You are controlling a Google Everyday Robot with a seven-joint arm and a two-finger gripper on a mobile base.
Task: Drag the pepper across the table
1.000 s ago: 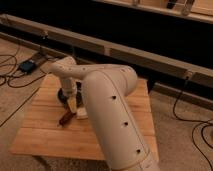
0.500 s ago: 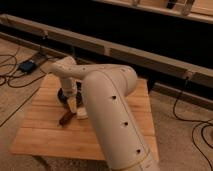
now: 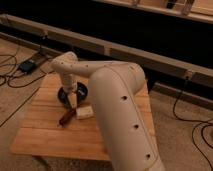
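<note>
The pepper (image 3: 66, 117) is a small slender dark red-brown thing lying on the light wooden table (image 3: 45, 132), left of the middle. My gripper (image 3: 71, 102) hangs from the pale arm (image 3: 117, 95) just above and to the right of the pepper's upper end, in front of the dark round dish (image 3: 75, 93). The arm hides part of the dish and the table's right side.
A pale cream block (image 3: 84, 112) lies right beside the pepper's upper end. A black box with cables (image 3: 27, 65) sits on the floor to the left. More cables (image 3: 192, 120) run on the floor at right. A dark wall base runs behind the table.
</note>
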